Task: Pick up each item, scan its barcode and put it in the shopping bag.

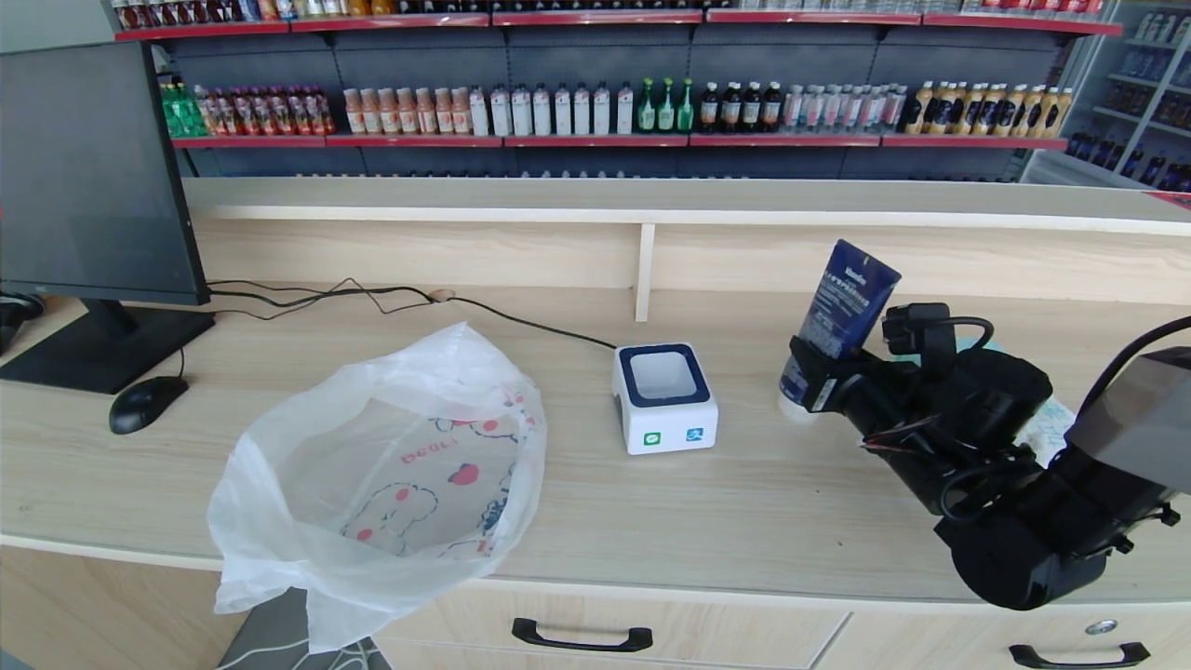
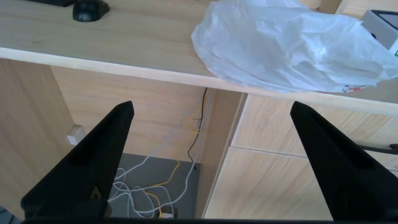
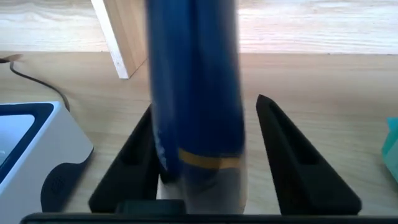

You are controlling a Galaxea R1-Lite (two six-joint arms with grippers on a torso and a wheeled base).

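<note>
A dark blue plastic squeeze tube [image 1: 851,298] stands cap-down and tilted on the pale wooden counter [image 1: 726,502], its flat crimped end leaning toward 1 o'clock. It is at 3 o'clock from the white box-shaped barcode scanner with a dark blue frame on top [image 1: 664,397], and apart from it.

The right gripper [image 1: 814,372] sits low around the tube near its white cap. In the right wrist view the tube [image 3: 196,93] is between the black fingers [image 3: 298,168]. One finger lies against it, and a strip of counter shows between the tube and the other finger. The jaws are therefore parted around the tube rather than pressed on both sides of it.

The white translucent plastic shopping bag with a red and blue cartoon print [image 1: 381,465] lies with its mouth open at 8 o'clock from the scanner, and its lower edge sags over the counter's front. The left gripper [image 2: 211,106] hangs below the counter's front edge with its jaws wide apart and nothing between them, and the bag [image 2: 280,46] is above it.

A dark flat monitor on a stand [image 1: 88,177] is at 10 o'clock from the scanner. A black computer mouse [image 1: 146,403] lies at 9 o'clock, beyond the bag. A black cable [image 1: 521,321] runs from the scanner toward the monitor. Shelves of drink bottles [image 1: 595,110] fill the background at 12 o'clock.
</note>
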